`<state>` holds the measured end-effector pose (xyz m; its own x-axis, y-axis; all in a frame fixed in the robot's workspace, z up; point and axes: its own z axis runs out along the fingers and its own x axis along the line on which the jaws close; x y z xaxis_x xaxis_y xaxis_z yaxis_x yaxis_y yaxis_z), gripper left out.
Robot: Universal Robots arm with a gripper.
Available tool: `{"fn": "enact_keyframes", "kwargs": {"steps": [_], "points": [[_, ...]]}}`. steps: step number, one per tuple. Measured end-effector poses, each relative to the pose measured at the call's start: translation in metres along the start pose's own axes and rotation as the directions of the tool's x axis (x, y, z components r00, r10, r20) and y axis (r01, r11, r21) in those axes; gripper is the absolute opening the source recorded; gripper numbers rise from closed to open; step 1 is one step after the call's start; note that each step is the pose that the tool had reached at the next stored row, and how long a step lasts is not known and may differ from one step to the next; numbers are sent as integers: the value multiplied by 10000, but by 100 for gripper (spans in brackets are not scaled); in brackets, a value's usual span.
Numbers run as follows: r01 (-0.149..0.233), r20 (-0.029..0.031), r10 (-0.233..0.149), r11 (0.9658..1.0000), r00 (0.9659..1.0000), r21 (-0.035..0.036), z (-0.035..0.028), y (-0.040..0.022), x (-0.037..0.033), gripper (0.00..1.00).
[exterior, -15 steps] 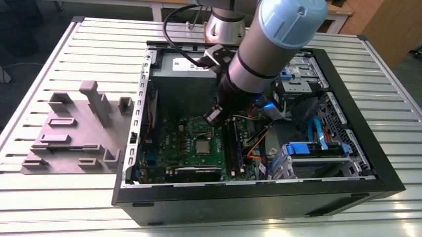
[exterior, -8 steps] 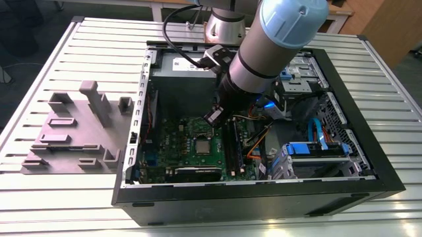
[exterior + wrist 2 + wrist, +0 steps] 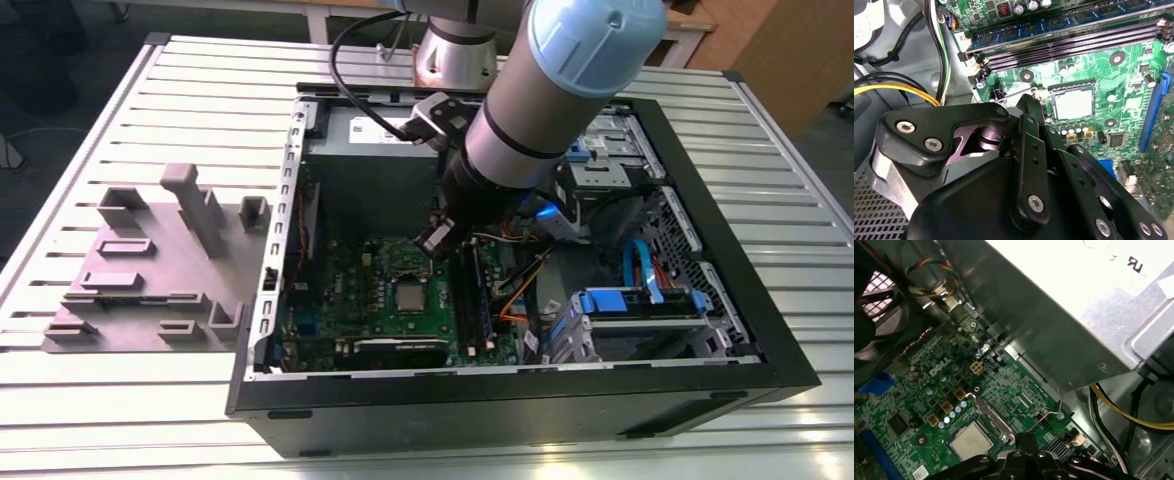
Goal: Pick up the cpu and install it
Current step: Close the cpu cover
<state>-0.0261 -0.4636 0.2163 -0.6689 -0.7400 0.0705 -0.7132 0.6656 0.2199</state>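
Hanging inside the open computer case (image 3: 267,300), the arm (image 3: 534,100) reaches down over the green motherboard (image 3: 347,290), with the gripper (image 3: 438,238) poised just above the board's upper middle. The cpu (image 3: 406,296) lies flat in its socket near the centre of the board, below the gripper in the exterior view and apart from it — nothing touches the chip. In the second wrist view the cpu (image 3: 1072,104) shows as a pale silvery square seated within the metal socket frame (image 3: 1054,90), and the gripper (image 3: 1030,102) comes to a dark tip just beside that frame. In the first wrist view the cpu (image 3: 971,441) sits square in the socket, the frame's bar (image 3: 989,415) standing alongside one edge and a thin wire lever (image 3: 1059,402) rising near it; the gripper (image 3: 1025,441) appears close to the chip's corner. From what can be made out, the fingers seem drawn together at the tip with nothing between them, though the gripper's own linkage hides most of them.

Long dark memory slots (image 3: 1074,42) run across the board beyond the socket. The grey power supply box (image 3: 1094,315) sits over the board's far side, with yellow and black cables (image 3: 899,87) passing beside it. Outside the case, a grey parts fixture (image 3: 147,270) rests on the slatted table (image 3: 134,420) at the exterior view's left.
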Motion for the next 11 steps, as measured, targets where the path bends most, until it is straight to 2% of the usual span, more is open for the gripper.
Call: {"fn": "enact_keyframes", "kwargs": {"steps": [1,7,11], "points": [[69,-17,-68,10000,10000,5,0,0,0,10],[138,-31,-138,9999,9999,9,1,-1,-2,10],[504,-115,-503,9987,9987,34,2,-6,-5,10]]}}
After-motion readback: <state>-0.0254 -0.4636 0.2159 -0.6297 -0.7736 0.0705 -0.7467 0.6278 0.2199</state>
